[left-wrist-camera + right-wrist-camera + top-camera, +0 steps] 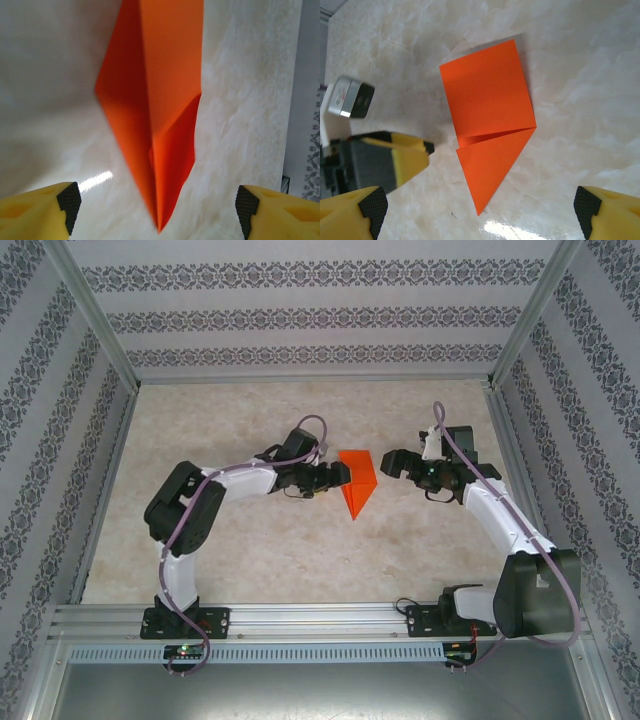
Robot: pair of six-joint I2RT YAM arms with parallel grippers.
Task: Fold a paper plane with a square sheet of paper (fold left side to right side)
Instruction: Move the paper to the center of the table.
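- The orange sheet of paper (358,480) lay about mid-desk on the marbled desk (250,550), between the two grippers. It was plain, bright and unmarked, and already folded into a pointed shape: wide and straight-edged at one end, narrowing to a sharp tip at the other.
- From the top camera its long axis ran far to near, with the straight edge on the far side and the tip pointing toward the arm bases.
- The left gripper (341,476) sat just beside the paper's left edge with its jaws apart and nothing clamped. From above I could not tell whether a finger touched the paper.
- The right gripper (389,464) sat near the paper's right edge, jaws wide apart and holding nothing.
- The left wrist camera gave me the layers, which the top one did not. A lighter orange flap lay over a darker, shaded one, and a crease ran down the middle to the tip. The tip sat between the black pads (68,200), clear of both.
- The right wrist camera showed the crosswise fold instead: a four-sided upper part, a triangle below it and a thin dark seam where they met. It also caught the left gripper's yellow finger beside the paper, with a strip of bare desk between them.
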